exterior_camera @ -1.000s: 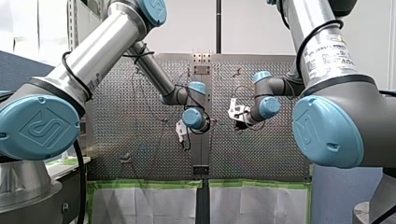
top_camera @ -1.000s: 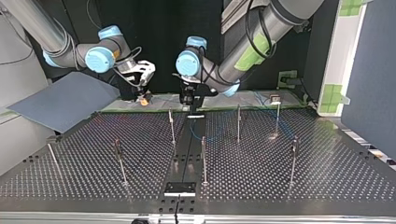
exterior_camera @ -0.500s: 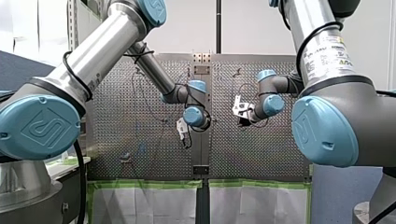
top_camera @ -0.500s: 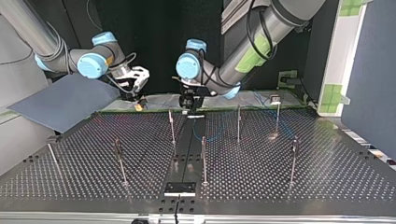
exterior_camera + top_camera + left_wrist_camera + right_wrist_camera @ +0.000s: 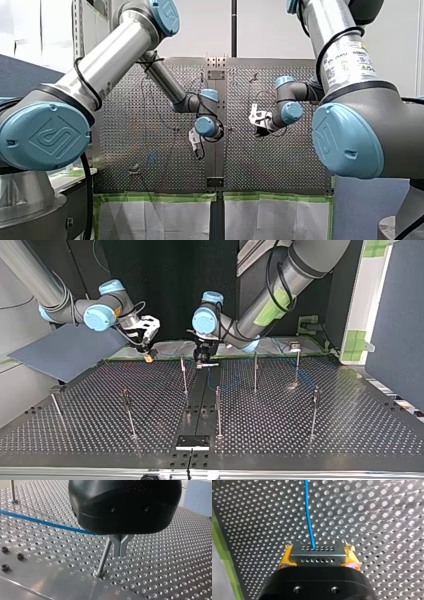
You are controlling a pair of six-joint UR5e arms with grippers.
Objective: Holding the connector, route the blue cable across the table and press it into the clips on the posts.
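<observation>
Since 1 s ago right claw [image 5: 149, 355] & left claw [image 5: 202, 359] dipped. Right clamps connector [image 5: 317, 557], upper left of top view, w/ blue cable [image 5: 309, 517] ahead; left narrow by post [image 5: 104, 556]. Best keep tension, lower slowly.

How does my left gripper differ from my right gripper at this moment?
My right gripper has yellow pads; my left gripper has metal fingers. My right gripper clamps the connector; my left gripper hangs beside a post. The blue cable runs by both.
</observation>
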